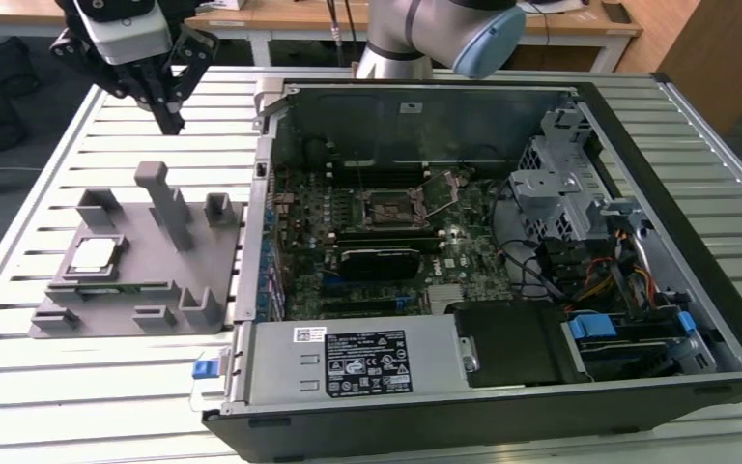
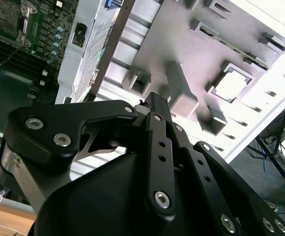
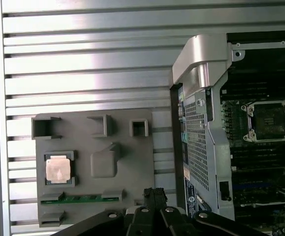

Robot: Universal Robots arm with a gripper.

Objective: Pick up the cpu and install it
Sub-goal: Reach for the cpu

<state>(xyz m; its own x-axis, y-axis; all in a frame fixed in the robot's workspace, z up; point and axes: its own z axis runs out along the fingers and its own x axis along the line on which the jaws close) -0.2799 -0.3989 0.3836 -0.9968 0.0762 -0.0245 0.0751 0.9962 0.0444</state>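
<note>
The table (image 1: 113, 387) under me is slatted, pale metal, its ribs catching bright glare. Beyond its far edge stands a wooden desk (image 1: 294, 14) on a dark floor.

On the exterior view's right lies an open computer case (image 1: 500, 406), black-walled, with the motherboard (image 1: 385, 232) bare inside. Its black socket (image 1: 390, 206) sits near the middle of the board. The power supply (image 1: 371, 360) at the near edge carries a black label (image 1: 368, 365) and a small white sticker, and another white sticker sits on the case's far inner wall. All of that print is too small for me to make out.

On the exterior view's left, just beside the case, rests the grey fixture (image 1: 152, 271). The cpu (image 1: 94, 255) lies flat in a square recess of the fixture, silvery top up. In the first wrist view a green memory stick (image 3: 80, 198) lies in a slot near the cpu.

My gripper (image 1: 169, 124) hangs high above the fixture's right side, well apart from the cpu. My fingers are pressed together at the tips, with nothing between them.
</note>
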